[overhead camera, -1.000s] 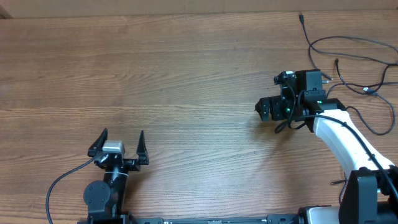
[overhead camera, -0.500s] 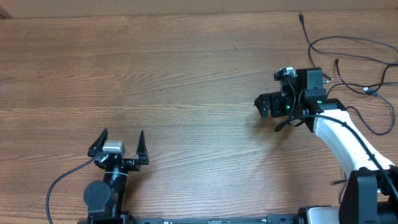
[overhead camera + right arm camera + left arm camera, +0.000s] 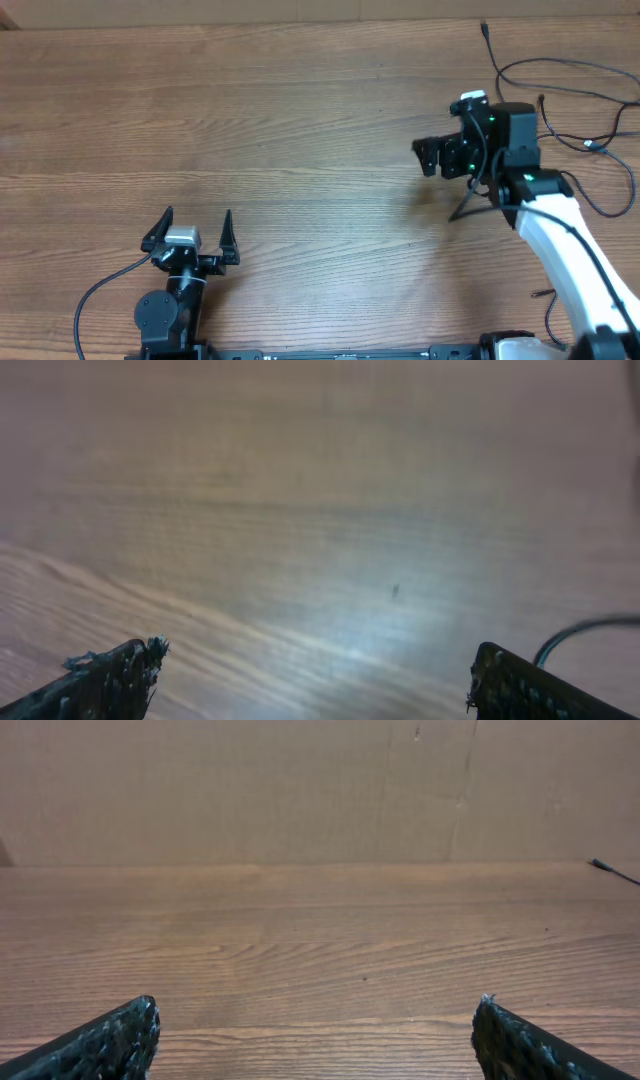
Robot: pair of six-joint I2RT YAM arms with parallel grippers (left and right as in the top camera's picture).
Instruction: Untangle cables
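Left gripper (image 3: 198,214) and right gripper (image 3: 425,158): jaws apart, both empty. The cables (image 3: 596,146) lie at the far right of the table (image 3: 300,120), apparently loosely looped. Your right arm hangs just beside them; a careless sweep could snag and tighten the loops.

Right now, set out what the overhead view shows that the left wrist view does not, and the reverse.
Only overhead: the right arm and the right end effector, plus the thin black cables looping loosely at the table's far right corner.
Only left wrist: the brown board standing behind the table, seen face-on.
Both: the bare wooden table, the left end effector open with nothing between its fingers, and probably one cable tip, which pokes in at the wrist view's right edge.
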